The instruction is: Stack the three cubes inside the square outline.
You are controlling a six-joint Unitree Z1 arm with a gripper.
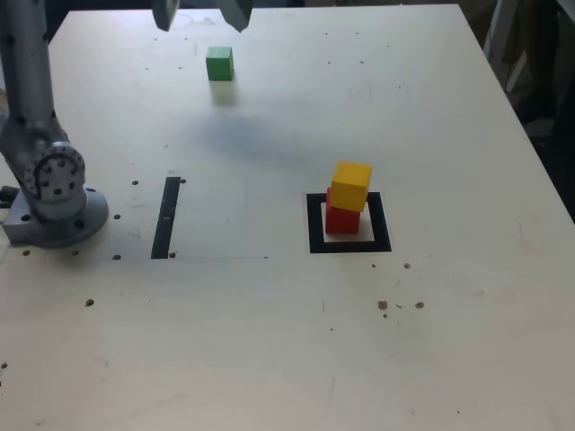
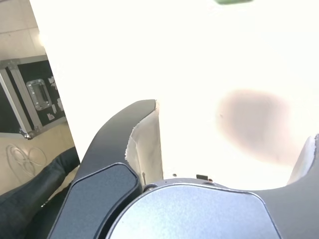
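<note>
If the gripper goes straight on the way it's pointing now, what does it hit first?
Probably the green cube: the open gripper hangs just above it. In the wrist view only bare table lies between the jaws, so depth is unclear.

Green cube [image 2: 233, 1] edge-cropped; claw [image 1: 202, 11] too.

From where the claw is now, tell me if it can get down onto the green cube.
Probably yes. The claw hangs open above the green cube, which stands alone on bare table. The red cube and yellow cube are stacked far off, so nothing blocks the descent.
</note>
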